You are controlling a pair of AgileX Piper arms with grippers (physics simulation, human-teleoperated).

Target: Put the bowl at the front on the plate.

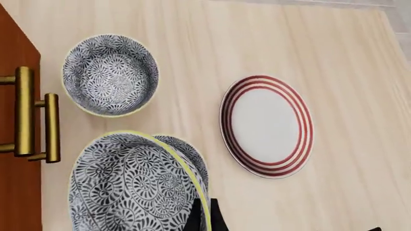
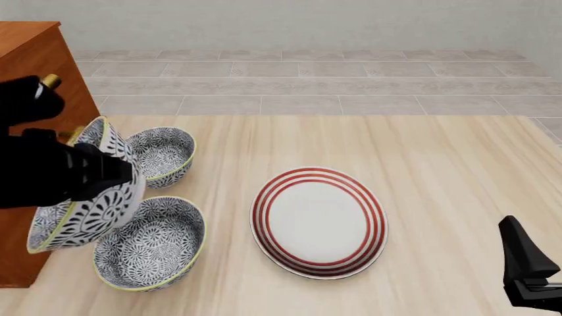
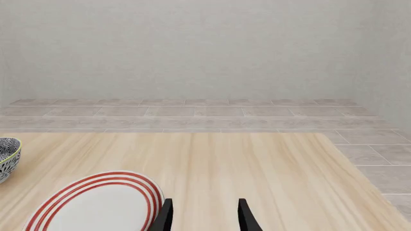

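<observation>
The plate [image 2: 319, 222] lies at the frame's centre. Two bowls sit left of it, one [image 2: 151, 242] lower, one [image 2: 163, 153] higher; a third bowl [image 2: 85, 191] hangs tilted above them, beside the cabinet [image 2: 35, 62] at far left.

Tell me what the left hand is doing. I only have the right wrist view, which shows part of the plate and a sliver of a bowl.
Observer: The left hand grips the lifted bowl by its rim. The bowl is tilted, off the table, beside the cabinet.
Operator: Are there other bowls?
Observer: Two more sit on the table left of the plate, a far bowl and a near bowl.
Operator: Is the plate free?
Observer: Yes. The front view shows all of it, with nothing on it.
</observation>
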